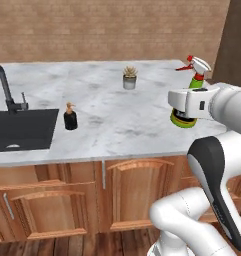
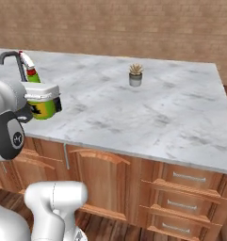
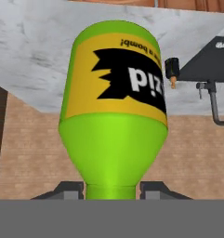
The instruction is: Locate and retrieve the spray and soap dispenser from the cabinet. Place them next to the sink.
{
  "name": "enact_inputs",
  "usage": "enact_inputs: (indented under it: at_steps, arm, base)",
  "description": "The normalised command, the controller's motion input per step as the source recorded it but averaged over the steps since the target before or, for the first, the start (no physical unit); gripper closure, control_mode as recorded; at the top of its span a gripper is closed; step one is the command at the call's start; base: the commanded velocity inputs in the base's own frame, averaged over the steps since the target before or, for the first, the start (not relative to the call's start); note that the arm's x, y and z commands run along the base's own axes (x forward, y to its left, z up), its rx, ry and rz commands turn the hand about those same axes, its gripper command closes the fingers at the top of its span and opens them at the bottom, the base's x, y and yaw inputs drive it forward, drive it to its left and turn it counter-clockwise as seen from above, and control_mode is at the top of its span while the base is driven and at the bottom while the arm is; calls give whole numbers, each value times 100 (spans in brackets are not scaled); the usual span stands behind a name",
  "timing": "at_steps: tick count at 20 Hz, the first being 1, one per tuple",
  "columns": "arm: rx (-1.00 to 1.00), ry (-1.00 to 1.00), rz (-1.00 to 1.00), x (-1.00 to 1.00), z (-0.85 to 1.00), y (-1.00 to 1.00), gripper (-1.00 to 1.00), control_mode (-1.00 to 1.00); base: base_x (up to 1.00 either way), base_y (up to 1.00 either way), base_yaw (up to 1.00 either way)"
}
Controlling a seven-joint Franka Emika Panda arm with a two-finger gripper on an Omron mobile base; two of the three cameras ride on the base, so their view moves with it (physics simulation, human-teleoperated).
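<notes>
The gripper (image 1: 189, 111) is clamped around the upright spray (image 1: 191, 85) at the right of the left base view, with the sink (image 1: 22, 130) and soap dispenser (image 1: 70, 117) far left.

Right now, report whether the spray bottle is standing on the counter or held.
Held: the gripper clamps the spray bottle by its neck.

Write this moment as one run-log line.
pincer: shut on spray, held above counter | soap dispenser: on counter beside sink | left: set spray by sink
</notes>
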Motion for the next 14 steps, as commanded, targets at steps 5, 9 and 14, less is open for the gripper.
enact_inputs:
  at_steps: [5, 9, 14]
  arm:
    - [0, 0, 0, 0, 0, 0, 100, 100]
    - [0, 0, 0, 0, 0, 0, 100, 100]
    - [0, 0, 0, 0, 0, 0, 100, 100]
  base:
    - [16, 4, -19]
    - [11, 0, -5]
    - [35, 7, -7]
